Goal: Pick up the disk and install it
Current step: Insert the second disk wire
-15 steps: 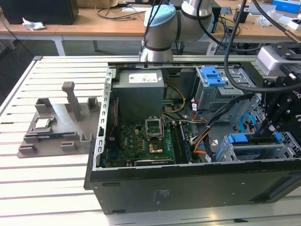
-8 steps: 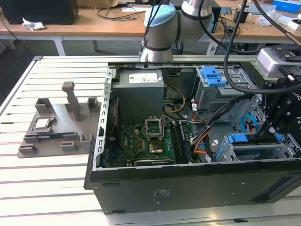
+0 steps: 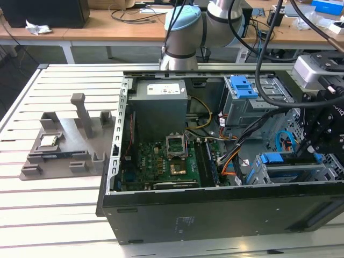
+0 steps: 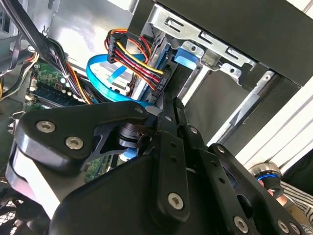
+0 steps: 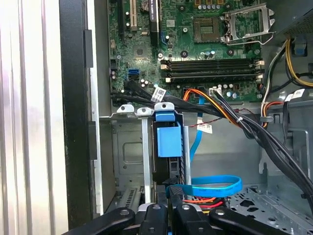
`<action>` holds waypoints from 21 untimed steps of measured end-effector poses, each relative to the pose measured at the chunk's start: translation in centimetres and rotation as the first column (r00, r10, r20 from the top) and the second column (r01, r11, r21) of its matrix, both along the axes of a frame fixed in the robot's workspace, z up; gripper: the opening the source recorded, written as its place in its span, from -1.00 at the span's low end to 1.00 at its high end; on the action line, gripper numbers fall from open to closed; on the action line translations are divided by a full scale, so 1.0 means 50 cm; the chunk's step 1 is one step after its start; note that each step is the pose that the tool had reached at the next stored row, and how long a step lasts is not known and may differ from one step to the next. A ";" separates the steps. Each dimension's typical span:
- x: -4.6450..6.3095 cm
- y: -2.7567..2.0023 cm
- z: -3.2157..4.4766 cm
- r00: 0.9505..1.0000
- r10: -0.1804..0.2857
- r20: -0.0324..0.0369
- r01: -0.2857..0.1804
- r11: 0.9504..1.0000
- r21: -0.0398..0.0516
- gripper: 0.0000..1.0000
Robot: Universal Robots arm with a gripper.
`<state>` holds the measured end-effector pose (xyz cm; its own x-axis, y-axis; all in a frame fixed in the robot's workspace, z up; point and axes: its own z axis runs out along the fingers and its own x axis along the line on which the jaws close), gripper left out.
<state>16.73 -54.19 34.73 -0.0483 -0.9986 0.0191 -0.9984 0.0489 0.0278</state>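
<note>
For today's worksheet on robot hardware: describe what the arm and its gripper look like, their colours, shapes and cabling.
The arm is built of silver-grey tubes with rounded pale-blue joint caps, and thick black cables loop from it. The gripper is matt black, made of flat angular link bars joined by round silver screws; a silver-grey block sits above it in the exterior view.

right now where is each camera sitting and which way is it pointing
Exterior view: off the arm, looking down on the open computer case; arm base at the back, gripper over the disk in its bay.
First wrist view: on the wrist, facing the motherboard and disk; gripper linkages show.
Second wrist view: on the wrist, past the gripper toward the bay.
All share the blue cable.
</note>
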 end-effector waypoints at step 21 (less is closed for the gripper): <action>-0.003 0.0376 -0.012 1.000 0.000 0.000 0.000 1.000 -0.001 -0.68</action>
